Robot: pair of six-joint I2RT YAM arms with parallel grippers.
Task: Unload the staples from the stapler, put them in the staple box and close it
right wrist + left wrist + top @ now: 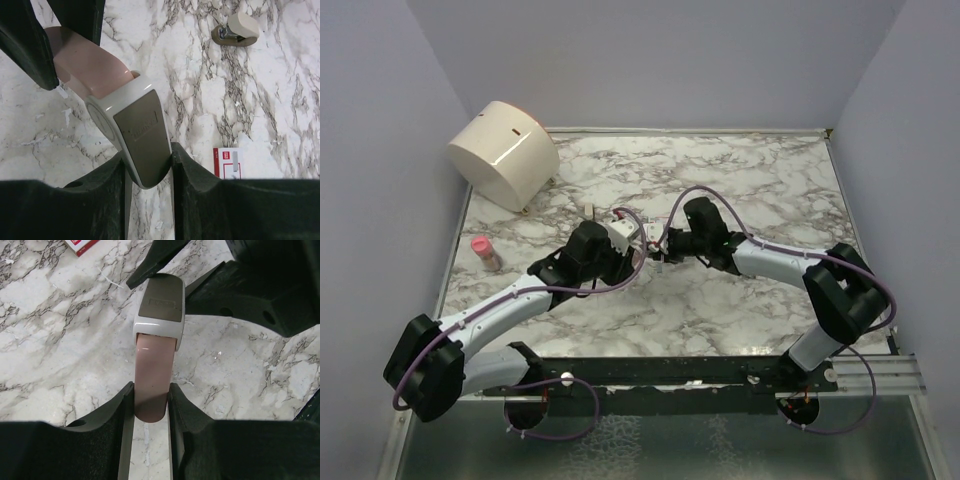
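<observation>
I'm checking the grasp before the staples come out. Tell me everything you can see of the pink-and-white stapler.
The stapler is small, glossy and plastic-looking: a pale pink body ending in a white cap with a grey-brown panel bearing unreadable lettering. It hangs above the marble table, with the left gripper shut on its pink end and the right gripper on its white end.

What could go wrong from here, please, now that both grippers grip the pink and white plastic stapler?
1. The left gripper pinches only the smooth, rounded pink end of the pink and white plastic stapler, so it may slip if the right gripper, clamped on the white and grey end, pulls.
2. Any staples released could scatter on the white marble-patterned table, where the grey veining might hide them.
</observation>
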